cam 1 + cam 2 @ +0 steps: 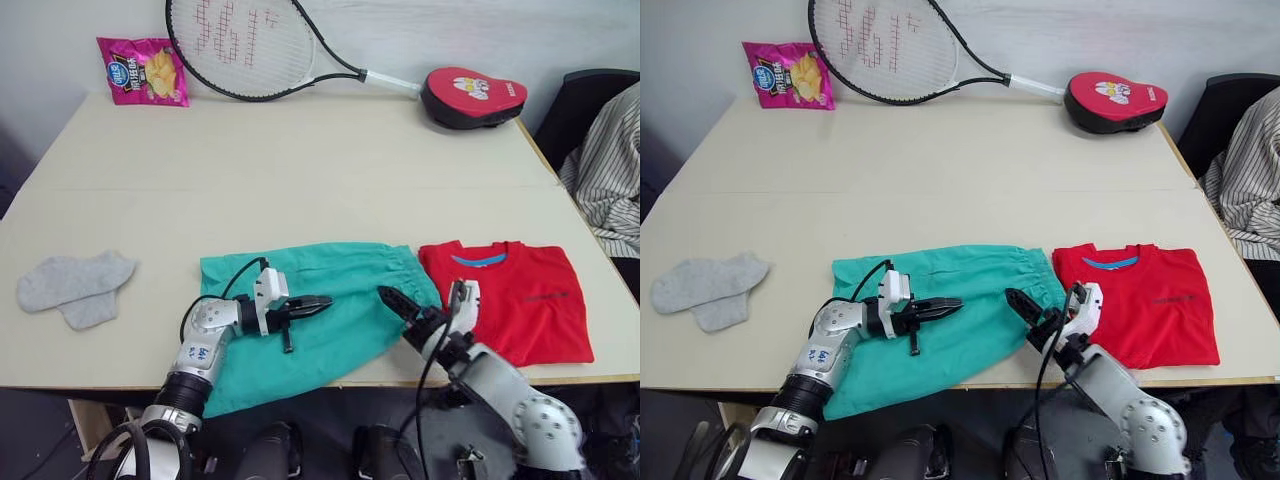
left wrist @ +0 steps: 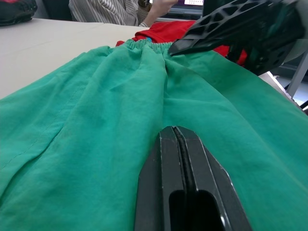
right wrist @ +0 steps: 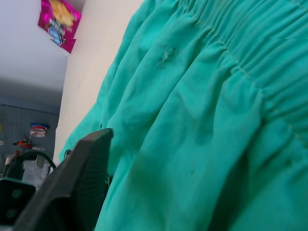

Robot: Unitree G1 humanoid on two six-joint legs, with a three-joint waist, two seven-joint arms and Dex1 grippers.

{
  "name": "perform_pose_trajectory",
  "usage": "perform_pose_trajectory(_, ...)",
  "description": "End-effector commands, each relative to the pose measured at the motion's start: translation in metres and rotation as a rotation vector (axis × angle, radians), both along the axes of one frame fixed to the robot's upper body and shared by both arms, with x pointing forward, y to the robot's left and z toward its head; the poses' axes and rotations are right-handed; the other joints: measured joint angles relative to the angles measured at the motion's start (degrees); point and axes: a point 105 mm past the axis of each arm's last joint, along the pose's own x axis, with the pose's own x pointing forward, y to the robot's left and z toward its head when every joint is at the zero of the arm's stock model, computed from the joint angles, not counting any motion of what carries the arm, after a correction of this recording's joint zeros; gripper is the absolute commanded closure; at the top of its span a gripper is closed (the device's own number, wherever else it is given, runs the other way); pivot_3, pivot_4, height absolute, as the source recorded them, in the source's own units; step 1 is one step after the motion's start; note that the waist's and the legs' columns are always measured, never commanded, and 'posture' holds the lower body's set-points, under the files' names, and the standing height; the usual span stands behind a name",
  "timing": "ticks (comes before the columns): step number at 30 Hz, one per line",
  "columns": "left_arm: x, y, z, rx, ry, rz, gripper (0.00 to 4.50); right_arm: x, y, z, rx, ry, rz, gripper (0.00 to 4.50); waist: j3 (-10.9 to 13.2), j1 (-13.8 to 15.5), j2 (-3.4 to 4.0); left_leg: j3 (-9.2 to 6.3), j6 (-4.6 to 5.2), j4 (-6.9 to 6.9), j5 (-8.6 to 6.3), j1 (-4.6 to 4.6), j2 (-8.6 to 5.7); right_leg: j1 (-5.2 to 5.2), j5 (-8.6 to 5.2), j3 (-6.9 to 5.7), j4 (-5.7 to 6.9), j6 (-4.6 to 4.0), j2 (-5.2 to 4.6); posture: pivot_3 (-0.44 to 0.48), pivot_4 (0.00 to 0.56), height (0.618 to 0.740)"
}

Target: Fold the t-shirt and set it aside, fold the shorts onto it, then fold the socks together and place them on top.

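Shorts-folding stage. The t-shirt (image 1: 510, 295) lies folded at the near right of the bench (image 1: 300, 170); the shorts (image 1: 320, 310) lie spread just to its left, their gathered waistband touching the shirt's edge and their leg end draping over the bench's near edge. Their long axis runs roughly left to right, waistband pointing right, legs pointing left and toward me. The socks (image 1: 78, 288) wait well apart at the near left. My left end effector (image 1: 312, 303) hovers over the middle of the shorts with fingers pressed together, clamped on nothing; my right end effector (image 1: 392, 297), at the waistband, is open and holds nothing. To fold well, I judge each should pinch one layer at opposite ends, lift evenly, and lay leg end onto waistband before moving the bundle onto the shirt.
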Motion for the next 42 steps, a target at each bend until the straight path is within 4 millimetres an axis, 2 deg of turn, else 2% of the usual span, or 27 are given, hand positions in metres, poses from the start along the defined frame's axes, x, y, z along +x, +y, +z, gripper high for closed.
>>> perform_pose_trajectory(1, 0.000, 0.009, -0.011, 0.016, 0.048, 0.019, 4.50, 0.001, 0.002, 0.003, -0.011, -0.065, -0.004, 2.30, 0.02, 0.06, 0.04, 0.00, 0.00, -0.01, 0.00, -0.02, 0.00, -0.03, 0.00, 0.00, 0.00, 0.00, 0.00, 0.000, 0.150, 0.740)
perform_pose_trajectory(2, 0.000, 0.010, -0.010, 0.017, 0.046, 0.020, 4.50, 0.003, 0.000, 0.005, -0.028, -0.090, -0.014, 2.51, 0.03, 0.07, 0.04, 0.01, -0.01, -0.02, 0.00, -0.03, 0.00, -0.05, 0.00, -0.01, 0.00, 0.00, 0.00, 0.000, 0.150, 0.740)
perform_pose_trajectory(5, 0.001, 0.012, -0.006, 0.024, 0.034, 0.022, 4.50, 0.010, -0.005, 0.013, -0.034, -0.155, -0.067, 3.56, 0.03, -0.02, 0.04, 0.03, -0.02, 0.00, 0.01, -0.07, -0.01, -0.05, 0.00, -0.01, 0.00, 0.00, 0.00, 0.000, 0.150, 0.740)
perform_pose_trajectory(8, 0.006, 0.013, 0.003, 0.021, 0.010, 0.038, 4.50, 0.019, -0.017, 0.032, -0.035, -0.272, -0.163, 4.48, 0.04, 0.02, 0.06, 0.04, 0.00, 0.03, 0.00, -0.05, -0.01, -0.03, 0.01, 0.00, 0.03, 0.00, 0.00, 0.000, 0.150, 0.740)
perform_pose_trajectory(12, 0.019, 0.008, 0.029, 0.001, 0.018, 0.088, 4.50, 0.024, -0.033, 0.048, -0.073, -0.366, -0.252, 4.48, 0.14, 0.33, 0.10, 0.03, -0.01, 0.01, 0.01, -0.17, -0.02, -0.18, 0.02, 0.02, 0.03, 0.01, -0.01, 0.000, 0.150, 0.740)
perform_pose_trajectory(15, 0.024, 0.005, 0.044, 0.042, 0.010, 0.105, 4.50, 0.026, -0.047, 0.064, -0.168, -0.474, -0.307, 4.48, 0.15, 0.28, 0.08, 0.04, -0.29, 0.07, 0.28, -0.74, -0.08, -0.73, 0.03, 0.00, 0.19, 0.03, -0.01, 0.000, 0.150, 0.740)
perform_pose_trajectory(17, 0.026, 0.006, 0.048, 0.058, 0.020, 0.120, 4.50, 0.025, -0.055, 0.080, -0.228, -0.562, -0.341, 4.48, 0.16, 0.12, 0.08, 0.05, -0.02, 0.10, 0.50, -1.00, -0.11, -0.91, 0.05, -0.06, 0.39, 0.07, 0.05, 0.000, 0.150, 0.740)
perform_pose_trajectory(19, 0.026, 0.008, 0.046, 0.070, 0.038, 0.134, 4.50, 0.023, -0.053, 0.097, -0.337, -0.668, -0.319, 4.48, 0.17, -0.06, 0.08, 0.13, 0.04, 0.11, 0.54, -0.98, -0.12, -0.86, 0.05, -0.08, 0.36, 0.08, 0.11, 0.000, 0.150, 0.740)
perform_pose_trajectory(21, 0.025, 0.010, 0.043, 0.066, 0.057, 0.151, 4.50, 0.022, -0.043, 0.106, -0.456, -0.755, -0.257, 4.48, 0.18, -0.18, 0.10, 0.16, 0.04, 0.11, 0.54, -0.97, -0.12, -0.86, 0.05, -0.06, 0.35, 0.08, 0.14, 0.000, 0.150, 0.740)
perform_pose_trajectory(25, 0.022, 0.013, 0.032, 0.082, 0.094, 0.183, 4.50, 0.024, -0.009, 0.105, -0.884, -0.931, -0.074, 4.48, 0.22, -0.21, 0.04, 0.16, -0.05, 0.10, 0.60, -0.89, -0.08, -0.89, 0.05, -0.02, 0.38, 0.08, 0.15, 0.000, 0.150, 0.740)
perform_pose_trajectory(28, 0.020, 0.014, 0.023, 0.107, 0.122, 0.214, 4.50, 0.022, 0.020, 0.099, -1.008, -1.017, 0.065, 4.48, 0.28, 0.02, -0.03, 0.12, -0.16, 0.11, 0.69, -0.89, -0.06, -0.96, 0.05, -0.01, 0.37, 0.07, 0.10, 0.000, 0.150, 0.740)
perform_pose_trajectory(30, 0.020, 0.022, 0.016, 0.116, 0.149, 0.272, 4.50, 0.020, 0.040, 0.087, -1.060, -1.032, 0.153, 4.48, 0.28, 0.08, -0.03, 0.08, -0.22, 0.12, 0.71, -0.88, -0.06, -0.96, 0.05, -0.02, 0.42, 0.06, 0.07, 0.000, 0.150, 0.740)
perform_pose_trajectory(34, 0.013, 0.037, 0.009, 0.101, 0.192, 0.350, 4.50, 0.020, 0.065, 0.069, -1.072, -1.016, 0.257, 4.48, 0.28, -0.07, -0.04, 0.07, -0.18, 0.12, 0.72, -0.89, -0.07, -0.92, 0.06, -0.04, 0.41, 0.06, 0.05, 0.000, 0.150, 0.740)
perform_pose_trajectory(38, 0.012, 0.048, 0.015, 0.011, 0.200, 0.418, 4.50, 0.027, 0.084, 0.053, -1.045, -0.932, 0.335, 4.48, 0.29, -0.31, -0.06, 0.08, -0.17, 0.13, 0.73, -0.85, -0.07, -0.89, 0.06, -0.04, 0.65, 0.06, 0.07, 0.000, 0.150, 0.740)
perform_pose_trajectory(41, 0.014, 0.049, 0.023, -0.069, 0.194, 0.436, 4.50, 0.027, 0.093, 0.049, -0.984, -0.889, 0.381, 4.48, 0.30, -0.09, -0.08, 0.04, -0.17, 0.19, 0.76, -0.84, -0.07, -0.90, 0.06, -0.05, 0.67, 0.05, 0.04, 0.000, 0.150, 0.740)
perform_pose_trajectory(42, 0.014, 0.052, 0.023, -0.063, 0.185, 0.438, 4.50, 0.024, 0.095, 0.047, -0.950, -0.866, 0.417, 4.27, 0.31, 0.04, -0.09, 0.04, -0.17, 0.20, 0.76, -0.84, -0.07, -0.91, 0.06, -0.05, 0.67, 0.05, 0.03, 0.000, 0.150, 0.740)
